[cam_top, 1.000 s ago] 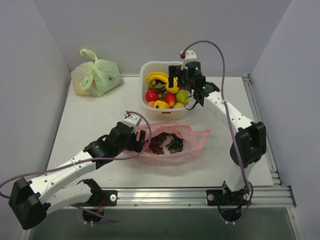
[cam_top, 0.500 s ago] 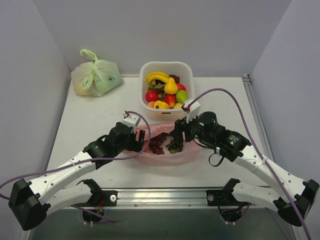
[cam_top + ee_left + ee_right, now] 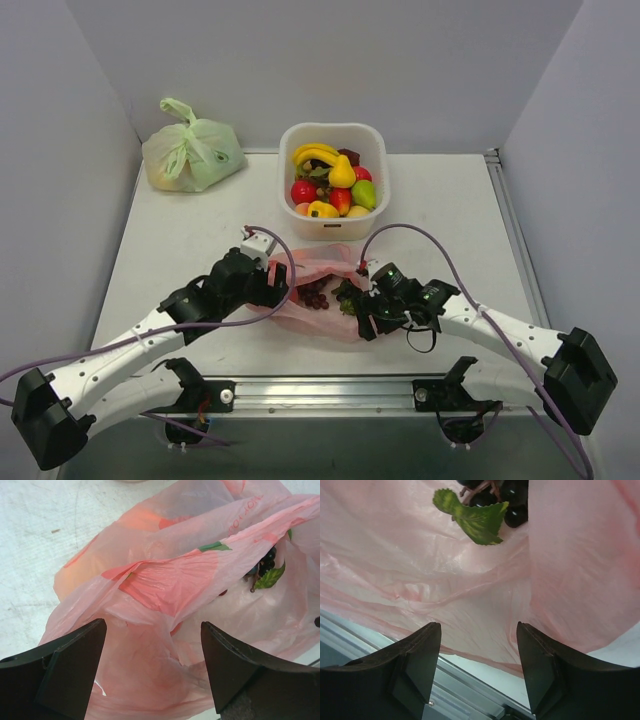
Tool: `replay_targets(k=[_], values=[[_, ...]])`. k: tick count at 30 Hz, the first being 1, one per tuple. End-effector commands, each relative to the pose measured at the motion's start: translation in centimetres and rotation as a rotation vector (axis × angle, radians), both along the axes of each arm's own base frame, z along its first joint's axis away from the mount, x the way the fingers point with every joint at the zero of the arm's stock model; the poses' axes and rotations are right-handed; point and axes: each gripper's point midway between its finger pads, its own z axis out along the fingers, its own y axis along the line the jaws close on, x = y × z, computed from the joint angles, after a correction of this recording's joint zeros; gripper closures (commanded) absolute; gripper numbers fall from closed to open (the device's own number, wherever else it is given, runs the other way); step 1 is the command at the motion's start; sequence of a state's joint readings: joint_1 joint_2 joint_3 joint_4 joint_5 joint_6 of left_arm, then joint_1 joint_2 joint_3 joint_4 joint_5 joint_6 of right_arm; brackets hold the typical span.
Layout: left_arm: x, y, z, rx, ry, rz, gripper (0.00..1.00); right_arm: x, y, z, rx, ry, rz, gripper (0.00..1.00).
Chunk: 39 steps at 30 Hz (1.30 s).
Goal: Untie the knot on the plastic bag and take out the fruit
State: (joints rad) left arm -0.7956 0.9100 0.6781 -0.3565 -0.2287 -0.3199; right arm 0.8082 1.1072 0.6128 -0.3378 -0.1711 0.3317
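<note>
The pink plastic bag (image 3: 322, 268) lies crumpled at the table's front middle, its mouth loose; no tied knot shows. Dark purple grape bunches (image 3: 316, 295) lie in it. My left gripper (image 3: 284, 292) is open at the bag's left side. In the left wrist view it (image 3: 152, 672) straddles a fold of the bag (image 3: 165, 580), with grapes (image 3: 267, 560) at the far right. My right gripper (image 3: 361, 312) is open at the bag's right front. In the right wrist view it (image 3: 477, 667) hangs over the bag's near edge (image 3: 470, 605), below a green leaf (image 3: 475, 520) and grapes (image 3: 515, 507).
A white basket (image 3: 384, 205) full of toy fruit stands behind the bag. A tied pale green bag (image 3: 195, 152) sits at the back left. The metal front rail (image 3: 330, 385) runs just below the pink bag and shows in the right wrist view (image 3: 465, 692).
My right arm has swung from over the white basket down to the pink bag's right front. The bag's right handle has been pushed in. My left arm shifted slightly.
</note>
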Motion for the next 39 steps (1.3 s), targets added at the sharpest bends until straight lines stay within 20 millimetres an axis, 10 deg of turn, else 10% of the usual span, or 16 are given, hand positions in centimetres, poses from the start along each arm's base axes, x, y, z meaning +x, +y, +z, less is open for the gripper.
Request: replay_targets(k=[1,15,39], values=[[-1.0,-0.7,-0.4,-0.047,0.037,-0.039,0.12,0.1,-1.0,-0.6,-0.068,0.002,-0.04,0.38],[-3.5,-2.8,-2.5,-0.003,0.092,-0.13,0.12,4.8,2.7,7.9,0.107,-0.28,-0.148,0.39],[-5.0,-3.6,-2.9,0.031,0.065,-0.16,0.11,13.5,4.5,-0.4,0.088,-0.342,-0.633,0.37]])
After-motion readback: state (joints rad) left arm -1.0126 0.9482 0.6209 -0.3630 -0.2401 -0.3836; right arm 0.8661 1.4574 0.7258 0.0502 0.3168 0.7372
